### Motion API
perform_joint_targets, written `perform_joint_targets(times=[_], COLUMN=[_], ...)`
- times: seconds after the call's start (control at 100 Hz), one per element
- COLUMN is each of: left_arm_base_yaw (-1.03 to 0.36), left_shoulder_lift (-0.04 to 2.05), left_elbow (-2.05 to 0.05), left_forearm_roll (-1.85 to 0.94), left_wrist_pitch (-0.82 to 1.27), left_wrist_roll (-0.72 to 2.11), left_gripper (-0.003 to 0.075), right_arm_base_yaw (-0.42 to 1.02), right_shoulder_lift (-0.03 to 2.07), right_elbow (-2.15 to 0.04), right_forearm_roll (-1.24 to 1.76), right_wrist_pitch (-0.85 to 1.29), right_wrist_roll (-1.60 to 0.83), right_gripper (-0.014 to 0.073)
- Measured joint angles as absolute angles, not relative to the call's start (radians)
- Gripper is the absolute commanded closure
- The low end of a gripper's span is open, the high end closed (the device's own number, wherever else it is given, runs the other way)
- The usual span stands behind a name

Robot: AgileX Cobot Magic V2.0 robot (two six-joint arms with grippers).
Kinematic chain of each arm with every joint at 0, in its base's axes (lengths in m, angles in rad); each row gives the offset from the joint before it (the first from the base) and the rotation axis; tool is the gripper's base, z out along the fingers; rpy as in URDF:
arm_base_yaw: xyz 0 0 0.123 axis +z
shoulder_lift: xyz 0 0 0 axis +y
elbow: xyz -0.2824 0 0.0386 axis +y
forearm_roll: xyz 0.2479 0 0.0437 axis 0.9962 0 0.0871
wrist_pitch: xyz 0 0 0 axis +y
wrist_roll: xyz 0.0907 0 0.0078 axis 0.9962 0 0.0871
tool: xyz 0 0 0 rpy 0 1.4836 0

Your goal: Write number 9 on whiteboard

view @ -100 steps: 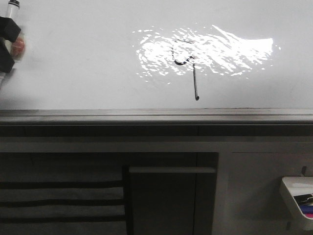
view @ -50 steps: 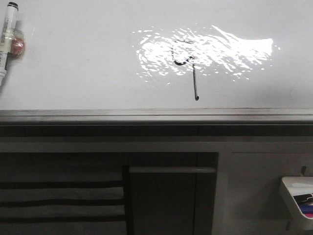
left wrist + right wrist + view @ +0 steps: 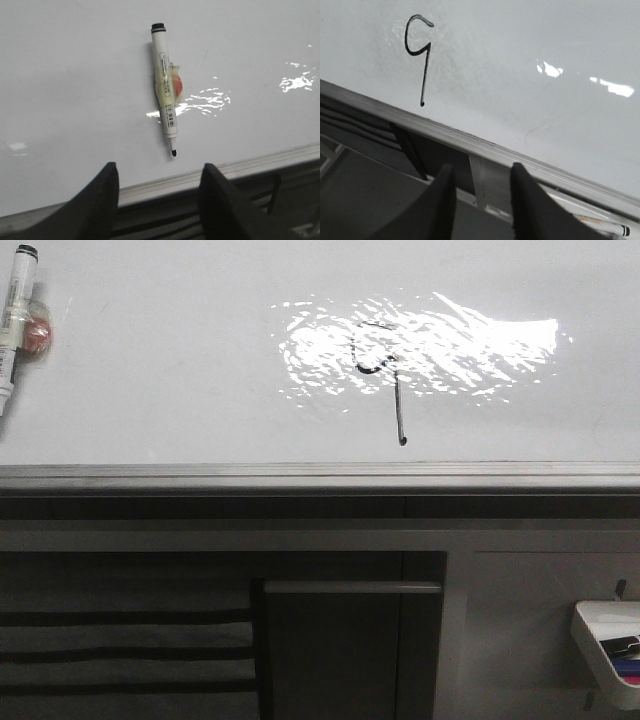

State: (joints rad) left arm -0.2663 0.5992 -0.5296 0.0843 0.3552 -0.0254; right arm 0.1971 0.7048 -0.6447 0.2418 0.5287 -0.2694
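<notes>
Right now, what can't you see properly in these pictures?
- Front view: glare on the whiteboard washes out the loop of the number 9.
- Front view: the marker is cut off by the left edge; neither gripper appears.
- Front view: the tray is cut off at the right edge.
- Left wrist view: the marker's label print is too small to read.

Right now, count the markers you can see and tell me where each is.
2 for sure. One marker lies on the whiteboard at its far left, tip uncapped. Another marker rests below the board's edge rail. The small tray may hold more.
</notes>
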Motion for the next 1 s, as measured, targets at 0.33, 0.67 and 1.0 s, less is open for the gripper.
perform_joint_targets(times=[0.33,0.67,1.0], left_arm_base_yaw=[-0.266,-0.266,-0.203], left_shoulder_lift=[0.582,0.582,0.404], left_elbow=[-0.485,-0.485,-0.298], left_forearm_roll=[0.085,0.085,0.082], left_wrist_pitch=[0.260,0.258,0.118], left_wrist_roll=[-0.025,-0.023,-0.023], left_gripper=[0.0741,0.0741,0.0741], right_arm_base_yaw=[0.197,0.197,0.197], right_shoulder_lift=[0.634,0.634,0.634], right_elbow=[-0.564,-0.558,-0.558], right_forearm_roll=[0.242,0.242,0.242], right_wrist_pitch=[0.471,0.471,0.471], right_wrist_roll=[-0.269,-0.267,-0.265], right_gripper=[0.0666,0.0666,0.0666])
